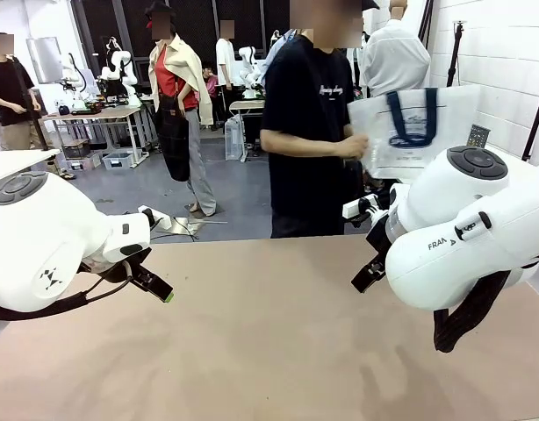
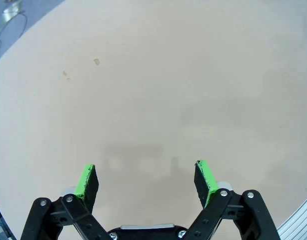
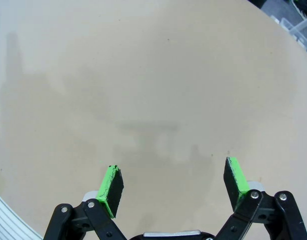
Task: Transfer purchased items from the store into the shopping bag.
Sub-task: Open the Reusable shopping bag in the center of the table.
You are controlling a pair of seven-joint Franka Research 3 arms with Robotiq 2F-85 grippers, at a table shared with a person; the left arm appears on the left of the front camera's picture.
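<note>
A person at the far side of the table holds the shopping bag (image 1: 416,130), a translucent white tote with navy handles, up in the air at the right. The basket and the purchased items are out of view. My left gripper (image 2: 146,182) hangs open over the bare tan table (image 2: 158,90), nothing between its green pads. In the front view it sits at the left (image 1: 155,285). My right gripper (image 3: 173,185) is also open above bare tabletop, and shows at the right (image 1: 368,274) in the front view.
The tan table (image 1: 252,342) stretches across the front view. A person's hand (image 1: 353,146) grips the bag's edge. Beyond the table lies grey floor with other tables and people farther off.
</note>
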